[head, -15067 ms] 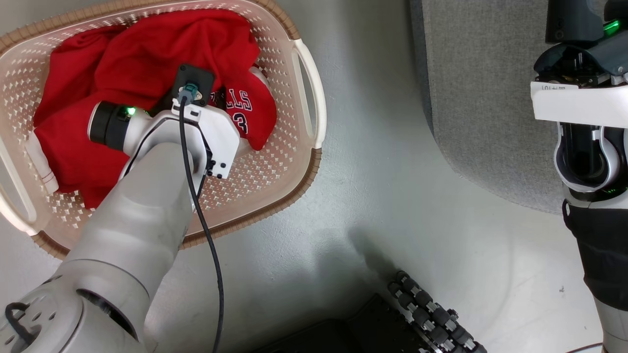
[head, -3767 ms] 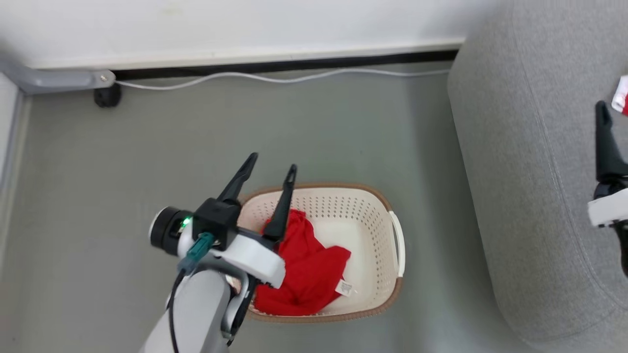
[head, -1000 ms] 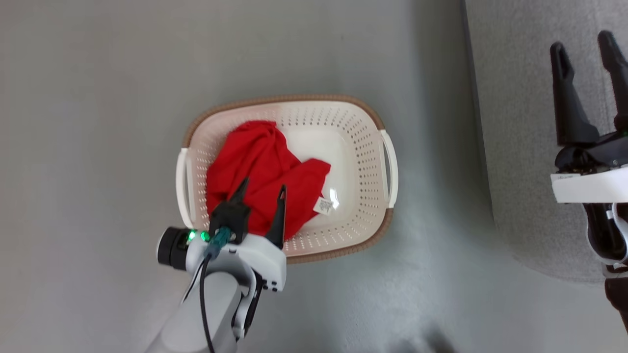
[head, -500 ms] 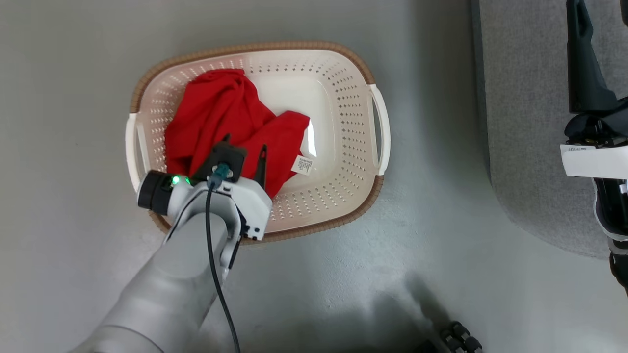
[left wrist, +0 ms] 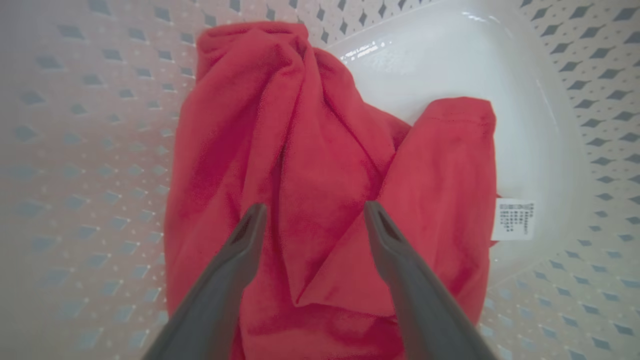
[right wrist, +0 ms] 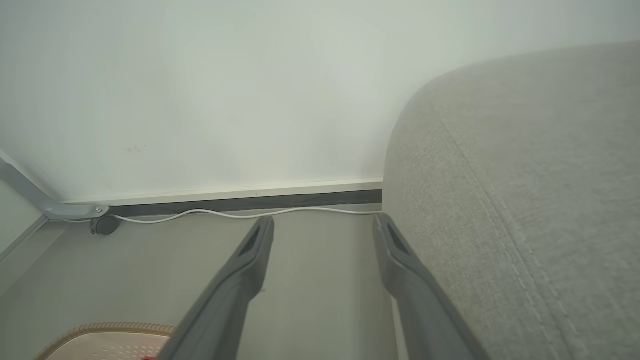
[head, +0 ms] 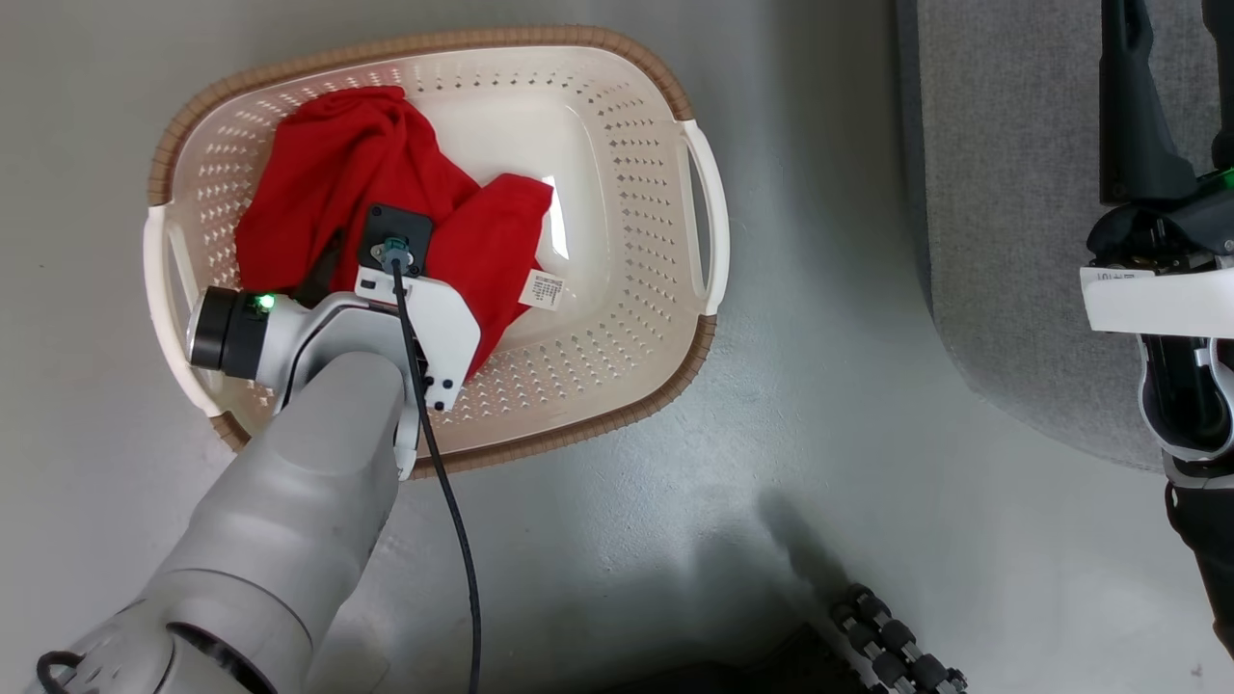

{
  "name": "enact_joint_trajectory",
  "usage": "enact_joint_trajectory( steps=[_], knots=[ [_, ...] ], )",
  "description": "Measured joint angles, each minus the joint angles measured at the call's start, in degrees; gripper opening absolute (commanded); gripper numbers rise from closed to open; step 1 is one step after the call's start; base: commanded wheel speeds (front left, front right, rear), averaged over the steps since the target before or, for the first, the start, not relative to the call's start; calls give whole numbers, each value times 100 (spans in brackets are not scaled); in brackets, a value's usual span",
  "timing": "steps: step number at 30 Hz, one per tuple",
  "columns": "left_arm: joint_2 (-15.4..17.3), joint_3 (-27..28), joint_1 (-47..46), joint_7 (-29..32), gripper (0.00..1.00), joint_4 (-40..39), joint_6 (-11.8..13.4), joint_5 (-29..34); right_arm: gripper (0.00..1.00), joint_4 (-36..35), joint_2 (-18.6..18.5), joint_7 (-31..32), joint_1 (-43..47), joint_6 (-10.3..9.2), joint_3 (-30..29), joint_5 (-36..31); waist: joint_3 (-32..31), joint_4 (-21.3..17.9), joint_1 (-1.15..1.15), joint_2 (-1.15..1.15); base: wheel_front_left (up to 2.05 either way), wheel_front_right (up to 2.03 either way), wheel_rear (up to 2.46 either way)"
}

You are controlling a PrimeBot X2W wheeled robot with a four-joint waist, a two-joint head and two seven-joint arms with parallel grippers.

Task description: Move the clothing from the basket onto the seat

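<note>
Left wrist view: the left gripper (left wrist: 312, 212), spread wide, has dropped over the red garment (left wrist: 300, 150) in the basket (left wrist: 75, 125), ready to pinch; the right gripper (right wrist: 322, 222) hangs spread.

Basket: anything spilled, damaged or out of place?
Nothing stands out. The basket sits upright and intact on the floor, one red garment crumpled inside, care label showing. The left end effector hangs open over it.

The scene was lit brightly and evenly. Glare was seen on the basket (head: 578, 154) bottom, a soft shadow on the floor (head: 762, 530). The left wrist view was blurred at its edges.
</note>
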Motion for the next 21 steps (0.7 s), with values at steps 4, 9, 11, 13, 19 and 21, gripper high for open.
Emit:
enact_joint_trajectory(
  steps=[4, 9, 11, 13, 19, 21],
  knots=[
    [0, -88, -94, 151, 100, 123, 134, -29, 100, 2, 66, 0, -49, 0, -7, 24, 91, -70, 0, 0, 0, 0, 0],
    [0, -175, -211, 200, 100, 171, 324, -29, 100, -7, 140, 0, -59, 0, -13, 49, 179, -130, 0, 0, 0, 0, 0],
    [3, -260, -289, 201, 100, 174, 409, -26, 100, -22, 148, -1, -93, 0, -35, 51, 230, -144, 0, 0, 0, 0, 0],
    [2, -345, -365, 200, 100, 171, 477, -23, 100, -33, 152, -1, -130, 0, -56, 51, 271, -142, 0, 0, 0, 0, 0],
    [3, -468, -490, 159, 100, 177, 681, -18, 100, -38, 167, -5, -159, 0, -131, 109, 301, -101, 0, 0, 0, 0, 0],
    [1, -494, -541, 165, 100, 233, 702, -18, 100, -55, 169, -7, -160, 0, -149, 109, 320, -95, 0, 0, 0, 0, 0]
  ],
)
